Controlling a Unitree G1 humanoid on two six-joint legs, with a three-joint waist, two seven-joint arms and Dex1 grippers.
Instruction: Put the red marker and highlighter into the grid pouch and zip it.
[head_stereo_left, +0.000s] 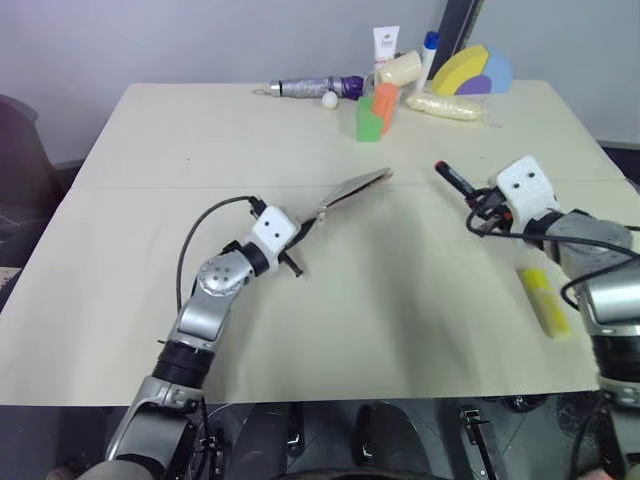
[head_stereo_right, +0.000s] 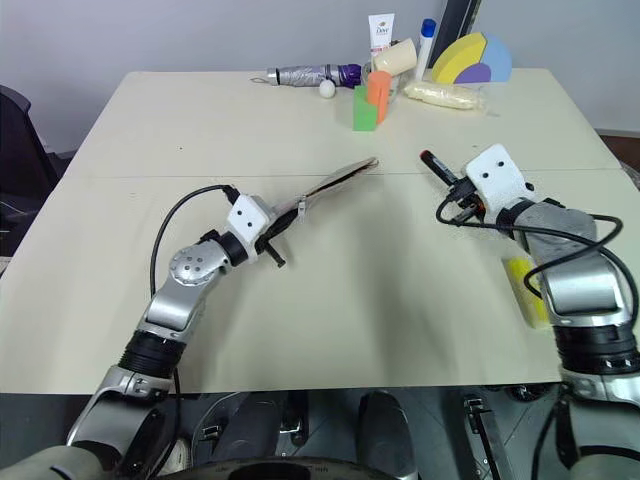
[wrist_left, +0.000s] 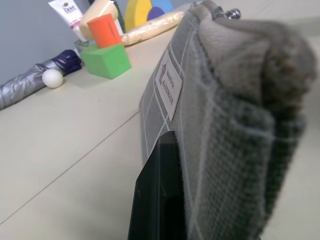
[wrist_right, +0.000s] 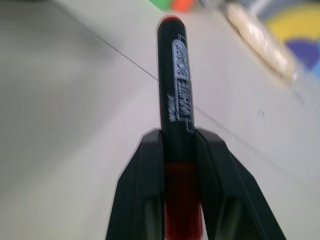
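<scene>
The task is only at its beginning, I think: nothing is inside the grid pouch (head_stereo_left: 352, 188) yet, and the zipping is left for the end. My left gripper (head_stereo_left: 297, 243) is clamped on one end of the pouch and holds it lifted above the table (head_stereo_left: 150, 200), with the rest of it stretching away toward the table's middle. My right gripper (wrist_right: 177, 150) has its two fingers pressed on the red marker (wrist_right: 176, 80), which sticks out forward past the fingertips, in the air and well apart from the pouch. The highlighter (head_stereo_left: 545, 300) lies on the table near my right forearm, so it waits for its turn.
</scene>
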